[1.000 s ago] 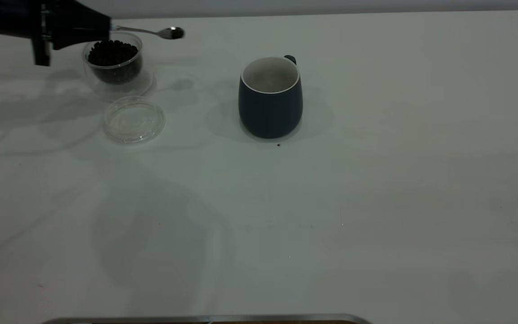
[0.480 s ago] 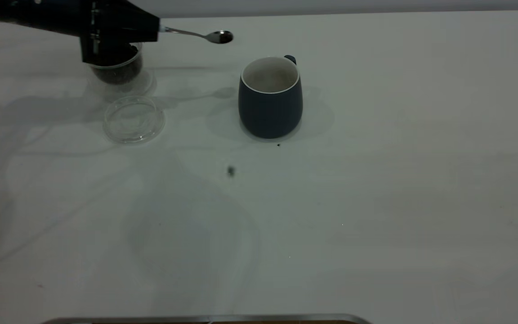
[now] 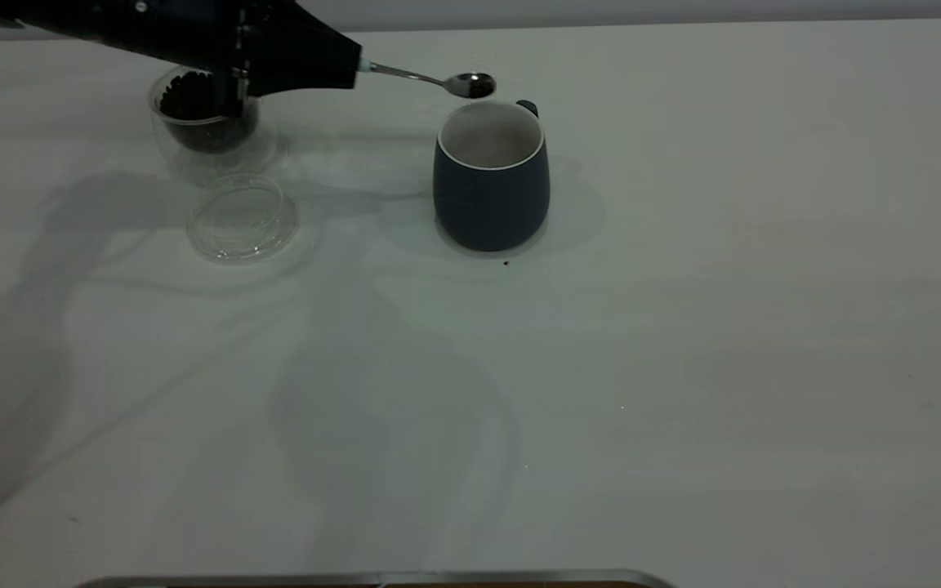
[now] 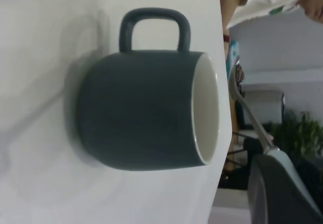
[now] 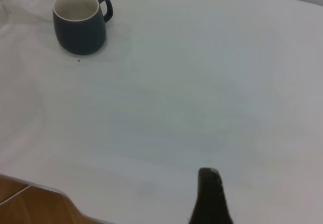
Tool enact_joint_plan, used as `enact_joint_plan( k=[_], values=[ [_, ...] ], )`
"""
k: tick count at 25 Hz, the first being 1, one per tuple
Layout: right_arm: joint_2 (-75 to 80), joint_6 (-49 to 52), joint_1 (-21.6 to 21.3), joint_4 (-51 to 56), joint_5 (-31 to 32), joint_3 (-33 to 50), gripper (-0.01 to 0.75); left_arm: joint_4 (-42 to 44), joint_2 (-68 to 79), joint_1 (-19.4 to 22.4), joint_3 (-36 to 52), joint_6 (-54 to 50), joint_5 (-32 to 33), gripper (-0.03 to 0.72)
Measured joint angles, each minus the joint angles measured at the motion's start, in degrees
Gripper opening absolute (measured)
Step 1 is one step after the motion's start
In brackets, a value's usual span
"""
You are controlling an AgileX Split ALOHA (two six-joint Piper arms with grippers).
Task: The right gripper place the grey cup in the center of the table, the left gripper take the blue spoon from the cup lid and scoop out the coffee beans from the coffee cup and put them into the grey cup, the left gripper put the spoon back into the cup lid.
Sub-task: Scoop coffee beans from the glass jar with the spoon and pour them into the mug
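Hidden or unclear: the left gripper [image 3: 332, 65] enters from the exterior view's upper left, its body cut off by the frame edge; it is clamped on the blue spoon [image 3: 438, 80], whose pale handle is all but swallowed, only the metal neck and bowl showing. The bowl holds something dark, possibly a bean or two; too small to confirm. The gripper covers part of the coffee cup [image 3: 207, 122]. Right gripper [image 5: 209, 199]: a single dark finger shows in its wrist view, low over the near table edge, well away from the mug; whether it is open or closed cannot be told.

Count:
- Grey cup [image 3: 491, 175], one: upright mid-table, handle at back, spoon bowl just above its far rim.
- Coffee cup, one, containing coffee beans [image 3: 193, 102].
- Cup lid [image 3: 242, 216], one: flat on the table [image 3: 683, 367], just in front of the coffee cup.
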Motion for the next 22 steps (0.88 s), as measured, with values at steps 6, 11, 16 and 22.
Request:
enact_joint_plan(
  k=[6,11,16,22],
  values=[
    [0.00,0.00,0.00,0.00,0.00,0.00,0.590,0.00,0.00,-1.13,0.00,5.43,0.00,0.121],
    [0.00,0.00,0.00,0.00,0.00,0.00,0.590,0.00,0.00,-1.57,0.00,15.64,-1.81,0.121],
    [0.00,0.00,0.00,0.00,0.00,0.00,0.590,-0.11,0.00,-1.57,0.00,29.61,-5.29,0.121],
    [0.00,0.00,0.00,0.00,0.00,0.00,0.590,-0.32,0.00,-1.57,0.00,42.10,-5.52,0.121]
  ],
)
